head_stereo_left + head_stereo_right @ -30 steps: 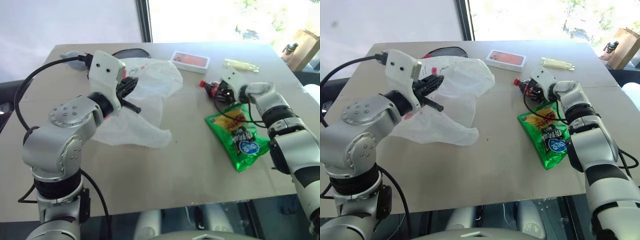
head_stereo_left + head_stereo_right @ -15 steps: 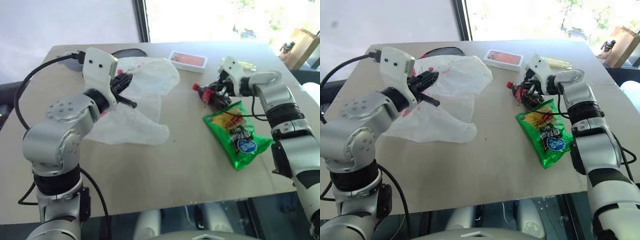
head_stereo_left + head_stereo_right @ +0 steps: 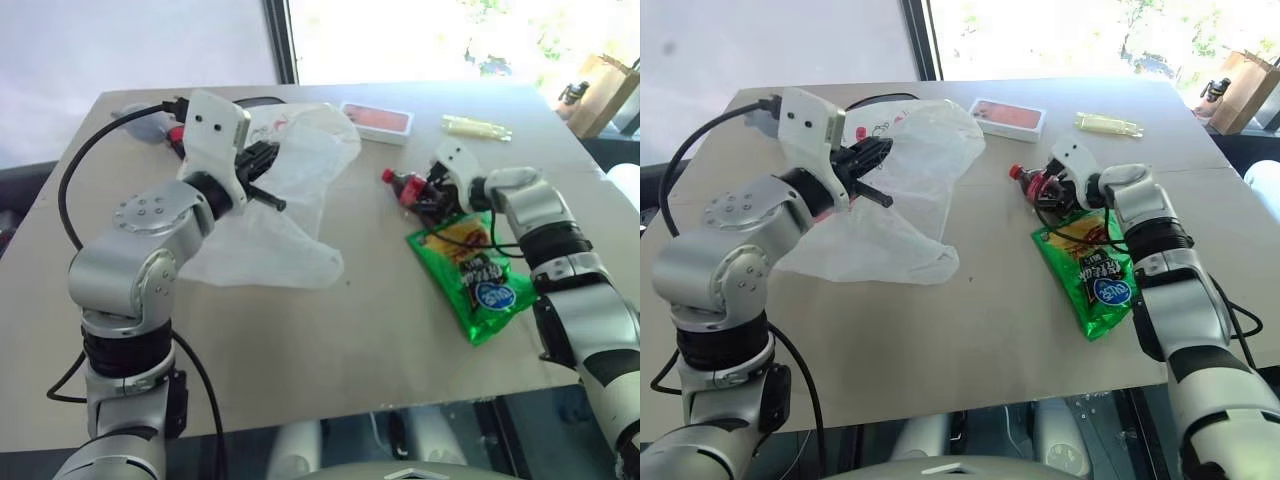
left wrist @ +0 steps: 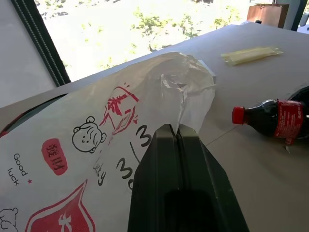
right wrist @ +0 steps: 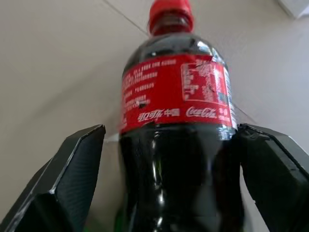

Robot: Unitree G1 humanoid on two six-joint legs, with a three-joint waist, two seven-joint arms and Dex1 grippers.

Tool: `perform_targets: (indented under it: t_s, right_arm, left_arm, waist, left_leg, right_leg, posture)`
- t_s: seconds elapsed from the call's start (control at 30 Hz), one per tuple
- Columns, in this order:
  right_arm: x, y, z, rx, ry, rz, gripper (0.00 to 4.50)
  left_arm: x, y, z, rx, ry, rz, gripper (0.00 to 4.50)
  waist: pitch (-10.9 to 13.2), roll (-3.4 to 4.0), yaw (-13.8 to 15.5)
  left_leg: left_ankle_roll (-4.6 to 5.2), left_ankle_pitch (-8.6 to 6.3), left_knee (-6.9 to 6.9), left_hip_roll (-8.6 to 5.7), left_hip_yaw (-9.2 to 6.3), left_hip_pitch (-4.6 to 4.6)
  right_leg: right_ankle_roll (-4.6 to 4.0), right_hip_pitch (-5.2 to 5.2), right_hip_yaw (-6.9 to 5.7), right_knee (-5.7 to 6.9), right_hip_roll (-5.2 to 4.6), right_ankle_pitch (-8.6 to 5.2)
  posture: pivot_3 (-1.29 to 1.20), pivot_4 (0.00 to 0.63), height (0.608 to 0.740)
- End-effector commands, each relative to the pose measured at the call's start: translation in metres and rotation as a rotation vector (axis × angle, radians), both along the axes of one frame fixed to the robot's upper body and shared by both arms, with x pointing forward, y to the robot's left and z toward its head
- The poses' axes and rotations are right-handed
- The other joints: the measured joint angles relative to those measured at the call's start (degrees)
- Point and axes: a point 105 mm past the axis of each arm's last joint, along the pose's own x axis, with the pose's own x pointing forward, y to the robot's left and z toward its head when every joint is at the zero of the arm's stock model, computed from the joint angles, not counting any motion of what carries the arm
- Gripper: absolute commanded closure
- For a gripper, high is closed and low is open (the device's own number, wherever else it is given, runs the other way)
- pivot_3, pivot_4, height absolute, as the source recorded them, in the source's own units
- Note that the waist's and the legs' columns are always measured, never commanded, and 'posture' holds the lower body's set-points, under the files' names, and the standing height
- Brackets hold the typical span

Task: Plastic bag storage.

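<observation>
My left gripper [image 4: 176, 133] pinches the plastic bag [image 3: 290, 195] at far left; my right gripper [image 5: 169, 145], spread wide, straddles the cola bottle [image 5: 176, 125], probably untouched. I'd close squarely on its body.

Bare table [image 3: 300, 340] runs wide along the near edge and between the plastic bag [image 3: 290, 200] and green chip packet [image 3: 475, 275]. A cola bottle [image 3: 415, 188], pink box [image 3: 377, 120] and yellow packet [image 3: 478, 127] crowd the far right
</observation>
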Motion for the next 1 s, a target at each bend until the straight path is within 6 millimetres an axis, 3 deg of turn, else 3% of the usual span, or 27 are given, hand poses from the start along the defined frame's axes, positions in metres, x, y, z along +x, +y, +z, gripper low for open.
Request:
perform_targets:
  t_s: [0.03, 0.07, 0.2, 0.23, 0.43, 0.57, 0.63, 0.77, 0.87, 1.0]
  right_arm:
    - [0.004, -0.004, -0.022, -0.030, 0.031, -0.056, 0.08]
    - [0.004, -0.005, -0.025, -0.033, 0.031, -0.064, 0.08]
    - [0.005, -0.002, -0.024, -0.006, 0.030, -0.053, 1.33]
    - [0.005, 0.000, -0.020, 0.003, 0.022, -0.035, 1.39]
    - [0.001, 0.020, 0.032, 0.133, -0.073, 0.106, 1.39]
    - [-0.039, 0.057, 0.062, 0.188, -0.099, 0.318, 1.39]
    - [-0.061, 0.077, 0.066, 0.194, -0.100, 0.398, 1.39]
    - [-0.081, 0.108, 0.070, 0.210, -0.112, 0.444, 1.39]
    - [-0.082, 0.130, 0.069, 0.214, -0.129, 0.449, 1.39]
    - [-0.071, 0.159, 0.064, 0.240, -0.143, 0.422, 1.39]
  left_arm:
    - [-0.008, -0.001, 0.012, 0.003, -0.073, 0.012, 4.50]
    - [-0.009, -0.002, 0.012, 0.003, -0.075, 0.013, 4.50]
    - [-0.011, 0.001, 0.014, 0.000, -0.085, 0.024, 4.50]
    - [-0.012, 0.002, 0.014, -0.001, -0.085, 0.026, 4.50]
    - [-0.012, 0.002, 0.013, 0.002, -0.077, 0.027, 4.50]
    - [-0.010, -0.004, 0.015, -0.022, -0.074, -0.033, 4.50]
    - [-0.009, -0.011, 0.021, -0.036, -0.080, -0.087, 4.50]
    - [-0.012, -0.038, 0.030, -0.049, -0.090, -0.243, 4.50]
    - [-0.024, -0.061, 0.034, -0.048, -0.086, -0.404, 4.50]
    - [-0.029, -0.069, 0.031, -0.069, -0.056, -0.481, 4.50]
  waist:
    - [0.00, 0.00, -0.22]
    - [0.00, 0.00, -0.28]
    - [0.00, 0.00, -0.60]
    - [0.00, 0.00, -0.58]
    - [0.12, 0.07, -0.45]
    - [0.24, 0.11, -0.21]
    - [0.24, 0.12, -0.05]
    - [0.25, 0.11, 0.10]
    - [0.25, 0.10, 0.17]
    - [0.25, 0.10, 0.09]
  left_leg:
    - [0.00, 0.00, 0.00, 0.01, 0.01, 0.02]
    - [0.00, 0.00, 0.00, 0.01, 0.01, 0.02]
    - [-0.02, 0.01, 0.00, 0.04, 0.05, 0.09]
    - [-0.02, 0.01, 0.00, 0.05, 0.06, 0.10]
    - [-0.03, 0.02, 0.01, 0.05, 0.03, 0.02]
    - [-0.27, 0.16, 0.00, 0.06, -0.03, -0.35]
    - [-0.29, 0.17, 0.00, 0.08, -0.06, -0.55]
    - [-0.38, 0.23, 0.22, 0.08, 0.01, -1.08]
    - [-0.32, 0.21, 0.28, 0.05, 0.06, -1.08]
    - [-0.24, 0.18, 0.37, 0.05, -0.01, -1.06]
  right_leg:
    - [0.00, 0.00, 0.01, 0.01, 0.00, 0.00]
    - [0.00, 0.00, 0.02, 0.02, 0.00, 0.00]
    - [0.00, 0.02, 0.08, 0.06, 0.04, 0.00]
    - [0.00, 0.01, 0.09, 0.09, 0.05, 0.00]
    - [0.00, -0.07, 0.06, 0.17, 0.06, 0.00]
    - [0.01, -0.56, 0.18, 0.32, 0.05, 0.00]
    - [0.01, -0.81, 0.19, 0.43, 0.06, 0.00]
    - [0.01, -1.33, 0.15, 0.73, 0.08, -0.01]
    - [0.01, -1.33, 0.13, 0.82, 0.08, 0.00]
    - [0.00, -1.31, 0.09, 0.93, 0.11, 0.00]
  posture:
    - [0.00, 0.150, 0.740]
    - [0.00, 0.150, 0.740]
    - [0.00, 0.150, 0.740]
    - [0.00, 0.150, 0.740]
    - [0.00, 0.150, 0.740]
    - [0.00, 0.150, 0.740]
    - [0.00, 0.150, 0.740]
    - [0.00, 0.150, 0.740]
    - [0.00, 0.150, 0.740]
    - [0.00, 0.150, 0.740]
